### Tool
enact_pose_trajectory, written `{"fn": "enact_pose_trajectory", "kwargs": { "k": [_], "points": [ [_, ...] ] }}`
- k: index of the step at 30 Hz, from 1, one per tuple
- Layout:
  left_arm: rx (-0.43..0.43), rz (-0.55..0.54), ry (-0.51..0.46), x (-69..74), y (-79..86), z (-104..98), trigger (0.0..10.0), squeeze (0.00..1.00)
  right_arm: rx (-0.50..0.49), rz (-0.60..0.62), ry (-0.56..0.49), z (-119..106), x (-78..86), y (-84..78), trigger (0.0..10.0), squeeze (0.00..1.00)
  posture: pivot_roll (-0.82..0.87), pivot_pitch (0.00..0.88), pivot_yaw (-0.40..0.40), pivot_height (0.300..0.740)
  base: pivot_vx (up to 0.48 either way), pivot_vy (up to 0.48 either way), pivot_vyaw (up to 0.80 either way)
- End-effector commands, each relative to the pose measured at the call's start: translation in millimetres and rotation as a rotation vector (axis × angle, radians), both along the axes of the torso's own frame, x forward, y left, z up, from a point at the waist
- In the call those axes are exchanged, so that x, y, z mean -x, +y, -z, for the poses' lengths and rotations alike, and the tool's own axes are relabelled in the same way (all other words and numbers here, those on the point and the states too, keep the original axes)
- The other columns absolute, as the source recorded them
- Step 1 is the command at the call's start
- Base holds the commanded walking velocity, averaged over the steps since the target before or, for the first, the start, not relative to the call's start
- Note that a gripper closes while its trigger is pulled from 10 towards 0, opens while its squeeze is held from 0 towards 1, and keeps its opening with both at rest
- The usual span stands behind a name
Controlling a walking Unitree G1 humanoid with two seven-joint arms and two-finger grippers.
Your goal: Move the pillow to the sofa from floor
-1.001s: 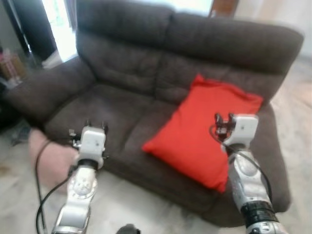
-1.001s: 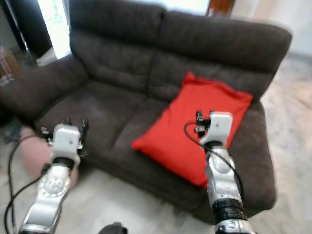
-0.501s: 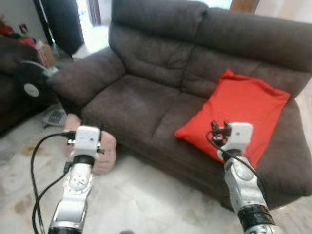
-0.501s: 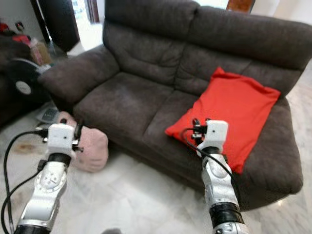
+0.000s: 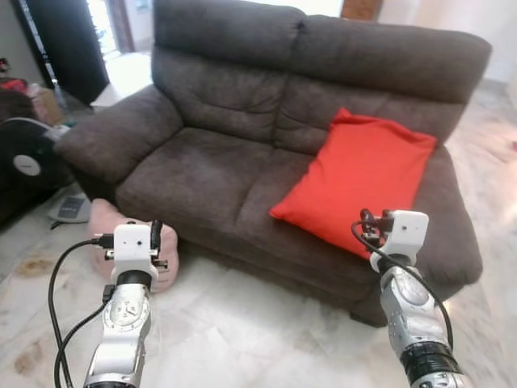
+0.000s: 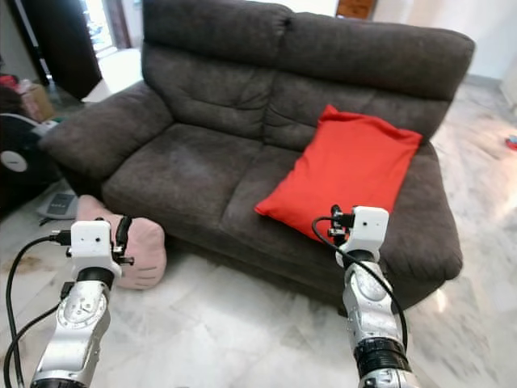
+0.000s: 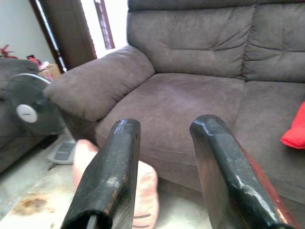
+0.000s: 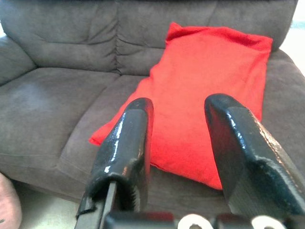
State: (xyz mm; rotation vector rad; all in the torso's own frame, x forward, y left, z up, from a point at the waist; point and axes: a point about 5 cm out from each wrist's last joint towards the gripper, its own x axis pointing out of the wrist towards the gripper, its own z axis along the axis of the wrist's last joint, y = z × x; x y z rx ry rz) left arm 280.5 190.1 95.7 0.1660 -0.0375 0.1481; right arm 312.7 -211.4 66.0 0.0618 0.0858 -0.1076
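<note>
A pink pillow lies on the marble floor against the front of the dark brown sofa, below its left armrest. My left gripper is held up just in front of this pillow, open and empty; the pillow lies below and between its fingers. A red pillow leans on the sofa's right seat and backrest. My right gripper is open and empty, raised before the sofa's right front edge and facing the red pillow.
A black floor fan and a small flat device stand on the floor left of the sofa. A dark doorway is at the back left. Pale marble floor stretches between me and the sofa.
The camera has swung and pulled back, so the whole sofa is now in view. Both grippers stay raised and open.
</note>
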Motion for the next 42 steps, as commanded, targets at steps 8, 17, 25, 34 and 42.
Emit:
{"fn": "enact_pose_trajectory", "kwargs": {
  "k": [8, 17, 25, 34, 42],
  "points": [
    [0.006, -0.022, 0.002, -0.7, 5.5, 0.8, 10.0, 0.00, -0.006, 0.007, -0.007, -1.9, -2.9, 0.7, 10.0, 0.00, 0.16, 0.058, -0.079, 0.740, 0.000, 0.480, 0.00],
    [0.001, -0.034, -0.003, -0.4, 7.1, -0.2, 10.0, 0.00, -0.010, -0.007, 0.000, -1.7, -4.2, 2.9, 10.0, 0.00, 0.16, 0.060, -0.084, 0.740, 0.000, 0.480, -0.39],
    [0.000, -0.041, -0.004, 0.0, 8.0, -0.2, 10.0, 0.00, -0.008, -0.006, 0.003, -0.3, -4.2, 4.0, 10.0, 0.00, 0.16, 0.062, -0.086, 0.740, 0.000, 0.480, -0.10],
    [0.001, -0.038, -0.007, 0.4, 7.6, -0.6, 10.0, 0.00, -0.011, -0.011, 0.006, 0.9, -3.8, 5.2, 10.0, 0.00, 0.16, 0.063, -0.086, 0.740, 0.000, 0.480, 0.00],
    [0.002, -0.044, -0.008, 0.3, 8.5, -1.2, 10.0, 0.00, -0.012, -0.015, 0.003, 0.3, -4.5, 6.2, 10.0, 0.00, 0.16, 0.063, -0.086, 0.740, 0.000, 0.480, 0.00]
  ]
}}
